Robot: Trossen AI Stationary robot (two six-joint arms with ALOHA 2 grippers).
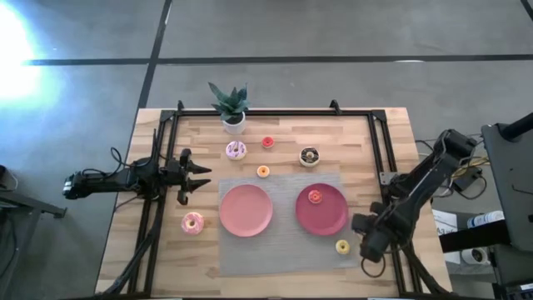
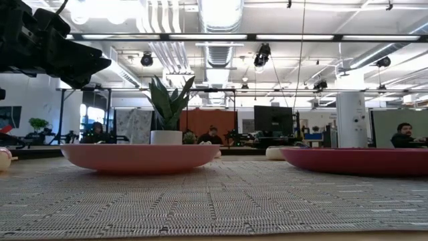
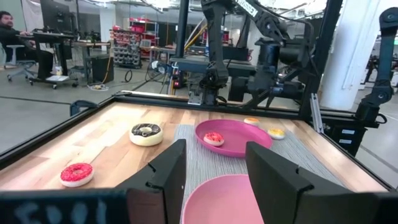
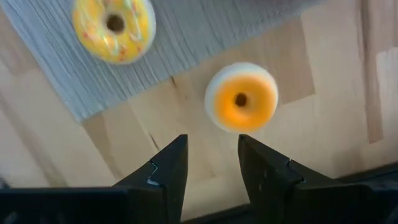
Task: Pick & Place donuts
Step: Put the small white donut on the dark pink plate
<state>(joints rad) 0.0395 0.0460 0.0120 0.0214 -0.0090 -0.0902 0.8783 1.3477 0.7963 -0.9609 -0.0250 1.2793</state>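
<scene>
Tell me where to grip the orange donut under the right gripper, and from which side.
Grip the orange donut across its outer rim, coming straight down from above. It lies flat on bare wood, hole up, just off the grey mat's corner, and the right gripper hangs open beside it. The yellow donut sits apart.

Left end effector [image 1: 198, 177] open at left; right end effector [image 4: 211, 163] seemingly parted, pointing down.
</scene>
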